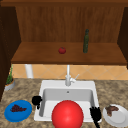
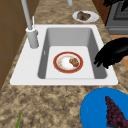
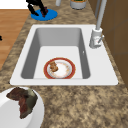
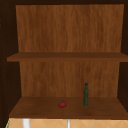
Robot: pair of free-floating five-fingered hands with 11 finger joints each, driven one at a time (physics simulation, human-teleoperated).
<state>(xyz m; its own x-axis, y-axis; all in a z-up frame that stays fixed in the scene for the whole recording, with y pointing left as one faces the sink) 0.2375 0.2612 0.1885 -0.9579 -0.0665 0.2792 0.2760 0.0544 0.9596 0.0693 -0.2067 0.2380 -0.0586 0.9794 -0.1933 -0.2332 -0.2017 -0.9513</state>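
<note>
Where the front view faces the sink (image 1: 42, 100), the left robot hand (image 1: 37, 100) hovers at the sink's left rim with fingers bent but apart from the thumb, holding nothing, and the right robot hand (image 1: 95, 114) hangs at the front right corner with fingers straight and spread apart. Between the two hands, a large red round shape (image 1: 67, 115) covers the front of the basin. Just left of the left robot hand lies a blue plate (image 1: 10, 116) with dark grapes (image 1: 17, 108); just right of the right robot hand lies a white plate (image 1: 120, 118) with brown food (image 1: 111, 109).

From the left side view, the left robot hand (image 2: 111, 53) overhangs the basin's near edge, apart from a red-rimmed plate (image 2: 59, 68) on the sink floor bearing a brown morsel (image 2: 74, 61).

From the right side view, the same red-rimmed plate (image 3: 71, 72) lies in the basin, the tap (image 3: 96, 37) beyond it.

From the upper view, a tomato (image 4: 62, 104) and a green bottle (image 4: 86, 96) stand on the lower shelf (image 4: 37, 110), well above both hands.
</note>
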